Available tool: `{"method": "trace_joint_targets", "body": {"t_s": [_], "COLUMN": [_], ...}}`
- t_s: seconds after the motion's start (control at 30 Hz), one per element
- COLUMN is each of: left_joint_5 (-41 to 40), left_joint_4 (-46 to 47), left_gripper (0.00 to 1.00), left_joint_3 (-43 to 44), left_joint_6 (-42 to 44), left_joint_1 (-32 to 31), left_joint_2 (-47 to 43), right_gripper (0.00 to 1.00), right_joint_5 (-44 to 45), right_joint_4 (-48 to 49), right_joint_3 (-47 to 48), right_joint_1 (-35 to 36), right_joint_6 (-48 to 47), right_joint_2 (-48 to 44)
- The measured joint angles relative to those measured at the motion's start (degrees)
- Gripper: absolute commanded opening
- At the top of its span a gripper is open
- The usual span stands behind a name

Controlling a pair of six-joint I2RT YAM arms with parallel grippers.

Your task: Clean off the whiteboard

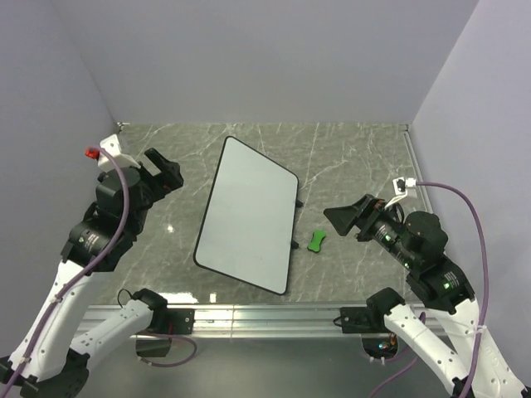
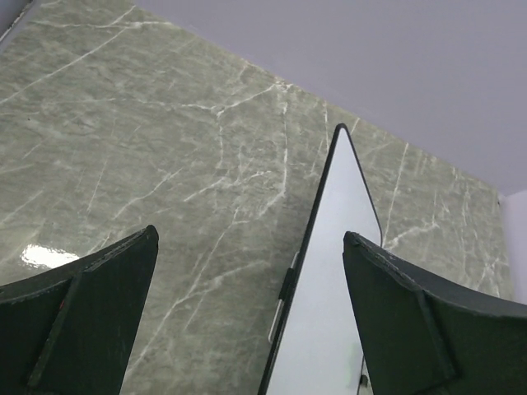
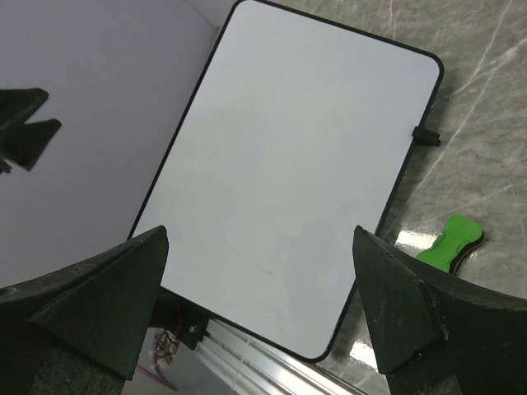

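The whiteboard (image 1: 247,214) is propped at a slant, with a green eraser (image 1: 317,240) near its 4 o'clock. The left gripper (image 1: 168,171) and right gripper (image 1: 340,220) gape wide, holding nothing.

White, black-framed whiteboard (image 1: 247,214) and green eraser (image 1: 317,241) are on grey-green, white-veined marble table (image 1: 348,157).

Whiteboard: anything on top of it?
Nothing lies on the whiteboard; its face looks blank. The green eraser sits beside it on the table. Underneath is hidden.
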Motion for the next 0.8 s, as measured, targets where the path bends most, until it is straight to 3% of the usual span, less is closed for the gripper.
{"method": "trace_joint_targets", "body": {"t_s": [0.2,0.43,0.53,0.57,0.8], "left_joint_5": [1.2,0.7,-1.2,-1.7,-3.0], "left_joint_4": [-5.0,-4.4,0.0,1.1,8.6], "left_gripper": [1.00,0.97,0.93,0.99,0.99], "left_joint_3": [6.9,7.4,5.3,4.3,-4.3], "left_joint_6": [0.8,2.8,3.5,3.6,7.3], "left_joint_1": [0.0,0.0,0.0,0.0,0.0], "left_joint_2": [3.3,7.3,8.0,7.8,3.9], "right_gripper": [1.00,1.00,1.00,1.00,1.00], "right_joint_5": [-0.6,0.4,1.2,1.2,1.3], "right_joint_4": [-1.2,-2.9,-2.8,-3.0,-5.0], "right_joint_3": [-0.1,-0.3,-1.3,-1.9,-2.4], "right_joint_1": [0.0,0.0,0.0,0.0,0.0], "right_joint_6": [-1.3,-1.3,-0.8,-0.7,-0.7], "right_joint_2": [-2.4,-5.8,-7.8,-8.5,-9.4]}}
